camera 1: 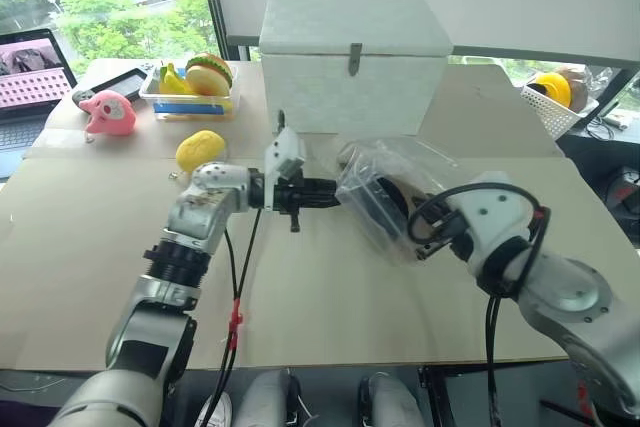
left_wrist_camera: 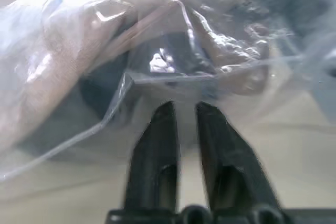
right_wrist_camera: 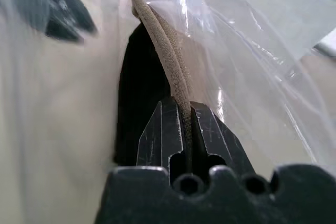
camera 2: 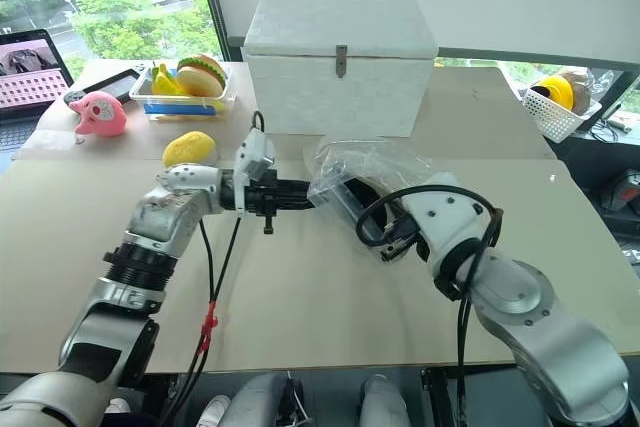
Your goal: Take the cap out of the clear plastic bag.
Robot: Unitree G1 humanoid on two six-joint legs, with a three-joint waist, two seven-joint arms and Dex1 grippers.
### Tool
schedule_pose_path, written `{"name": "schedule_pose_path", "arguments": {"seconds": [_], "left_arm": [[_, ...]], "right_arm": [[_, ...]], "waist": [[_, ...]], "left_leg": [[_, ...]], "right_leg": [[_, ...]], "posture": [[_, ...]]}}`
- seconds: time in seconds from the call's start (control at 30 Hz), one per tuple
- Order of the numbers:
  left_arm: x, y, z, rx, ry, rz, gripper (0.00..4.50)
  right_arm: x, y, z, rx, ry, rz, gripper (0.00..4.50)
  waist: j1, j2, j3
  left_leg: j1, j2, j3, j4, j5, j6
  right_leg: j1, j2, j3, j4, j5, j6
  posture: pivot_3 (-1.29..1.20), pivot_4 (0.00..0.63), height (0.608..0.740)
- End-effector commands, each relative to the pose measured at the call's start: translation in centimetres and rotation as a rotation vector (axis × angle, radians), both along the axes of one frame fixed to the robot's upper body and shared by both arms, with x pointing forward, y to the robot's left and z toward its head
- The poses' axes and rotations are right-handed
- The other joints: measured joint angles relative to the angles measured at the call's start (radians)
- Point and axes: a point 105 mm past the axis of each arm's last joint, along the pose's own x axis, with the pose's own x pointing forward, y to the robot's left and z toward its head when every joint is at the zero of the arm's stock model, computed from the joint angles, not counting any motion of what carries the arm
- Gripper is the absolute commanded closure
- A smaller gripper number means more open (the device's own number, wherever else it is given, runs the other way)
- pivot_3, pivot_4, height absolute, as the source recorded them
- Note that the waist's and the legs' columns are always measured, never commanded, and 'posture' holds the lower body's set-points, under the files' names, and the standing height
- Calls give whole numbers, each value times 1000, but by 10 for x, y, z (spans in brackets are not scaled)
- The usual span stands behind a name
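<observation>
So the right gripper (right_wrist_camera: 184, 111) has its two black fingers squeezed tight on the tan rim of the cap (right_wrist_camera: 165, 40), which sits partly inside the clear plastic bag (camera 1: 385, 192) in the middle of the beige table (camera 1: 90, 247), just in front of the white lidded box (camera 1: 352, 62). Left gripper (left_wrist_camera: 182, 109) points at the bag's wrinkled edge from the other side, fingers slightly apart with nothing visibly between them. Yellow lemon toy (camera 1: 200, 149) lies nearby.
</observation>
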Motion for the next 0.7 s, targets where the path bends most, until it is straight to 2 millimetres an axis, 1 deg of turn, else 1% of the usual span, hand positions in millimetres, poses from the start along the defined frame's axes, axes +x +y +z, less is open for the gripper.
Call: {"name": "schedule_pose_path", "arguments": {"seconds": [0.03,0.07,0.13,0.17,0.23,0.3,0.33,0.37,0.43,0.53,0.63,0.7], "left_arm": [[-13,10,19,-17,-19,-49,2166],[-17,15,22,-23,0,-55,1832],[-22,19,29,-32,20,-66,1832],[-25,20,33,-37,23,-72,1496],[-29,20,37,-40,26,-76,1018],[-42,15,46,-83,75,-145,255],[-50,13,50,-99,98,-185,51],[-56,11,52,-109,115,-208,51],[-59,9,54,-114,136,-208,51],[-54,8,53,-111,155,-178,51],[-42,7,51,-105,147,-126,51],[-36,7,53,-108,149,-112,51]], "right_arm": [[12,-13,-30,-171,32,-77,4500],[14,-13,-33,-216,19,-77,4500],[16,-11,-36,-256,7,-68,4500],[16,-8,-39,-269,5,-57,4500],[17,-6,-42,-282,1,-46,4500],[18,1,-46,-286,4,-18,4500],[19,5,-49,-290,5,-3,4500],[19,8,-51,-290,8,7,4500],[21,11,-55,-310,9,24,4500],[18,20,-66,-405,16,99,4500],[9,29,-83,-513,24,194,4500],[1,33,-99,-600,36,267,4500]], "waist": [[1,0,0],[-1,0,0],[0,0,0],[0,0,0],[1,0,0],[1,-1,-1],[0,-1,-1],[-1,-1,-1],[-5,-2,-1],[-13,-2,-1],[-17,-2,-1],[-18,-3,-2]], "left_leg": [[0,0,0,0,0,0],[0,0,0,0,0,0],[0,0,0,0,0,-1],[0,0,0,1,1,-1],[0,0,0,1,1,-1],[2,0,0,1,1,-1],[3,1,0,1,1,-1],[4,1,0,1,1,-1],[5,1,-1,1,1,-1],[9,1,-1,0,1,-2],[13,1,-1,0,1,-2],[15,1,-1,0,0,-2]], "right_leg": [[0,0,0,0,0,0],[0,0,0,0,0,0],[0,0,0,0,0,0],[1,0,0,0,0,0],[1,0,0,0,0,0],[2,0,0,0,0,1],[3,0,0,0,0,1],[4,0,0,0,0,1],[6,0,0,-1,-1,1],[9,0,0,-1,-1,1],[13,0,0,-1,-3,4],[14,0,0,-2,-4,6]], "posture": [[0,150,723],[0,150,723],[0,150,723],[0,150,723],[0,150,723],[0,150,723],[0,150,723],[0,150,723],[0,150,723],[0,150,723],[0,150,723],[0,150,723]]}}
